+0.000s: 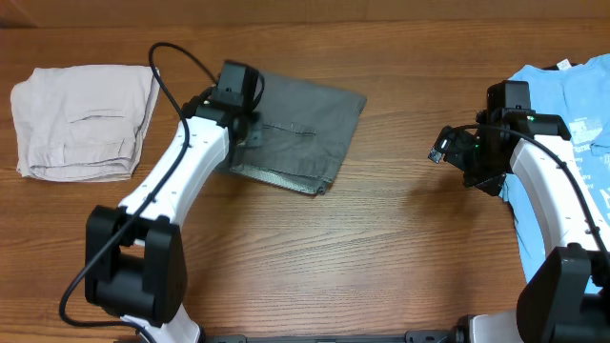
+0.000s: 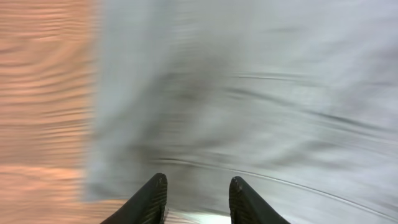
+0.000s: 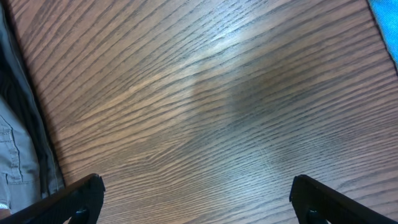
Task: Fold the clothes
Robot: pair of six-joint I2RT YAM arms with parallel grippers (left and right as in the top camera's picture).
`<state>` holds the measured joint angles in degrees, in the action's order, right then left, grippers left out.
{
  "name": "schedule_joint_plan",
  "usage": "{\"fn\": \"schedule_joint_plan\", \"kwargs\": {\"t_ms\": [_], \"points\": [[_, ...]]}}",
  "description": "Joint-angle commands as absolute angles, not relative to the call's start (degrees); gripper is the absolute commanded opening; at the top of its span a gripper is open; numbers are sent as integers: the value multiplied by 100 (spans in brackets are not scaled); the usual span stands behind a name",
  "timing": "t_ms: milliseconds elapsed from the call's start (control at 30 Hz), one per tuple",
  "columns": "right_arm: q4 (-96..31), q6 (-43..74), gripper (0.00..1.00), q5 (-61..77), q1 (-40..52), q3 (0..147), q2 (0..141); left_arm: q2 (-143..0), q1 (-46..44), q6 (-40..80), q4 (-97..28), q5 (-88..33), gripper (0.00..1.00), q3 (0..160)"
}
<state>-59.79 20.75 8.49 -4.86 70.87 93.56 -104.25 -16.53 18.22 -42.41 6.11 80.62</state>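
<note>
The clothes, dark-grey shorts [image 1: 305, 129], lie folded flat on the wooden table, left of centre. Their slit pocket faces up. My left gripper [image 1: 250, 124] hovers over their left edge. In the left wrist view, which is motion-blurred, its fingertips [image 2: 155, 190] stand slightly apart over the grey cloth [image 2: 249, 93] with nothing pinched between them. My right gripper [image 1: 443, 151] hangs wide open over bare wood to the right of the shorts. The right wrist view shows that gripper [image 3: 196, 193] empty, with the edge of the shorts [image 3: 15, 143] at far left.
A pale beige folded garment [image 1: 81, 119] rests at the far left. A light-blue T-shirt [image 1: 562, 105] with white print lies at the right edge under my right arm, and its corner [image 3: 388, 18] shows in the right wrist view. Bare wood [image 1: 400, 248] lies between the arms.
</note>
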Motion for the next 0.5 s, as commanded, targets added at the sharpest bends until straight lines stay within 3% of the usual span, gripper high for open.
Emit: {"fn": "schedule_joint_plan", "kwargs": {"t_ms": [0, 167, 467], "points": [[-5968, 2056, 100, 794, -491, 7131, 9330, -10276, -2027, 2438, -4198, -969, 29, 8171], [-5966, 2056, 100, 794, -491, 7131, 9330, -10578, -2515, 2696, -3977, -961, 9, 8141], [-5966, 2056, 100, 794, -491, 7131, 9330, -11620, -3293, 2797, -3323, -961, 7, 8138]]}}
